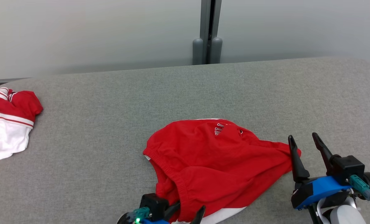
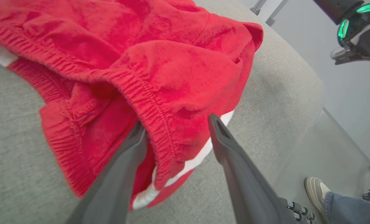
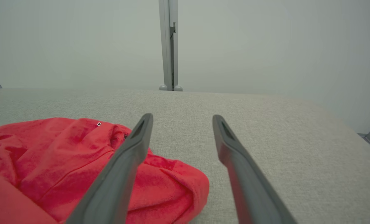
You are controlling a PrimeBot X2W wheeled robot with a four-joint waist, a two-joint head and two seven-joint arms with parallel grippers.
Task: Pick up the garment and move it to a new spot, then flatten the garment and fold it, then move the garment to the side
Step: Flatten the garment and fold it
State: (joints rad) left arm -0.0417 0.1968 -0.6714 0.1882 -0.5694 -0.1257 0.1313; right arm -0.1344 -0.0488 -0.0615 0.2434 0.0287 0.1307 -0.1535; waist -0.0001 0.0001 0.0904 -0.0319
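Observation:
The garment (image 1: 216,161), red shorts with an elastic waistband and white trim, lies crumpled on the grey padded table (image 1: 110,130) near its front edge. My left gripper (image 1: 188,210) is at the garment's near edge. In the left wrist view the left gripper (image 2: 175,127) stands open, its fingers either side of the gathered waistband of the garment (image 2: 160,62). My right gripper (image 1: 303,137) is open just off the garment's right corner. In the right wrist view the right gripper (image 3: 182,119) has the garment's corner reaching past the left finger into the space between its fingers, with bare table beyond it.
A second red and white piece of clothing (image 1: 7,121) lies at the table's far left. A grey post (image 1: 208,31) stands behind the table against a pale wall. A person's shoe (image 2: 317,189) is on the floor beyond the table's edge.

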